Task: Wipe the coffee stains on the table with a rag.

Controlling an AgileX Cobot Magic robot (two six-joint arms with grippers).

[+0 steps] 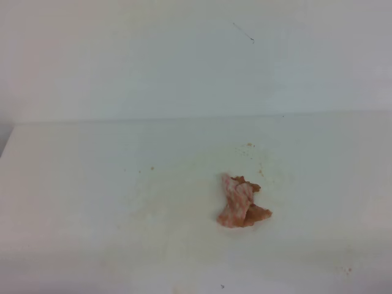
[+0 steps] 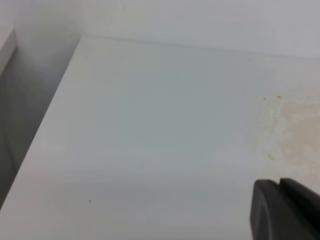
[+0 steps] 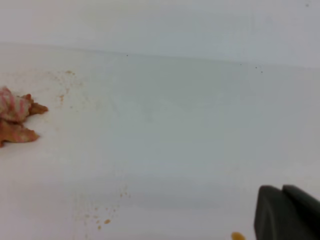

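Near: your right fingers [image 3: 287, 212] pressed together, clear of the worktop [image 1: 92, 184]; left fingers [image 2: 285, 210] dark at the frame edge, cannot tell their state | Mid: rag [image 1: 241, 201] crumpled at about 5 o'clock of centre, nothing touching it | Far: faint coffee stains [image 1: 250, 146] at the rag's 12 o'clock.

Rag [image 3: 17, 117] cut off by left edge of right wrist view. Left tool [image 2: 285, 210] only dark corner at bottom right of left wrist view, tips in frame, jaw state unreadable. Right tool [image 3: 287, 212] likewise cropped at bottom right. Orange speck [image 3: 238, 236] clipped by bottom edge. Coffee stains [image 2: 292, 132] faint, blurred, running off right edge. Desk [image 1: 92, 202] cropped on all sides but the top in high view.
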